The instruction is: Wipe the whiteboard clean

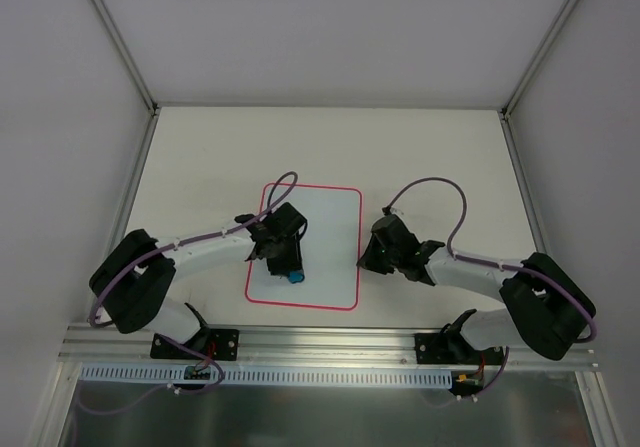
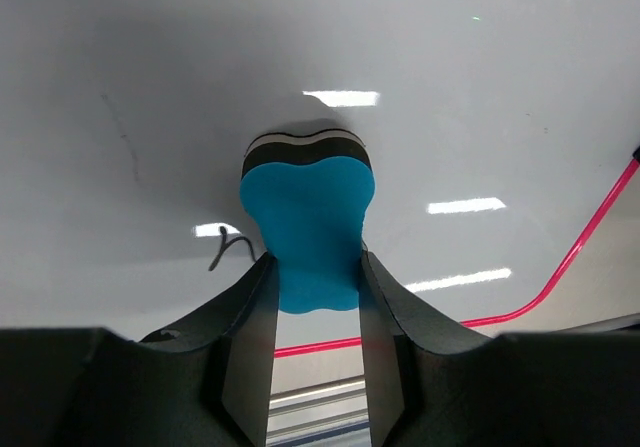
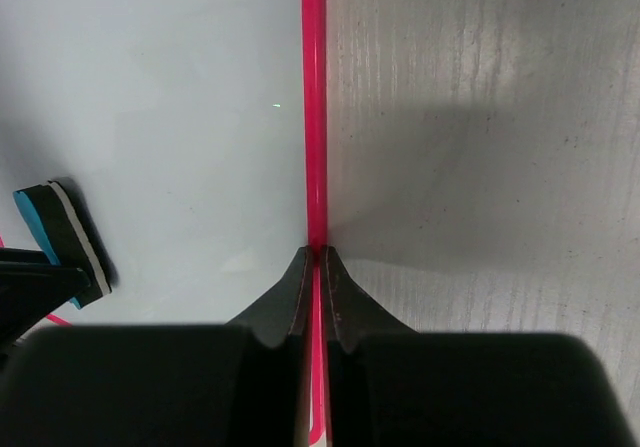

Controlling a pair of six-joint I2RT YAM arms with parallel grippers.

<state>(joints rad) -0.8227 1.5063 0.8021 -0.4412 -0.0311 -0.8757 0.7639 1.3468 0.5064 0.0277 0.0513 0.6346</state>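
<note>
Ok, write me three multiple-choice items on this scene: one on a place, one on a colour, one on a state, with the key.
1. Where are the right tool tips?
A. at the pink right border of the whiteboard
B. at its middle
C. at its left border

2. What colour is the broad face of the eraser?
A. red
B. blue
C. yellow

3. How is the left tool?
A. open and empty
B. shut on the eraser
C. out of view

Key:
1 A, the right wrist view shows the shut tips at the pink line.
2 B, the left wrist view shows a blue face.
3 B, the tool clamps the eraser's sides over the board.
</note>
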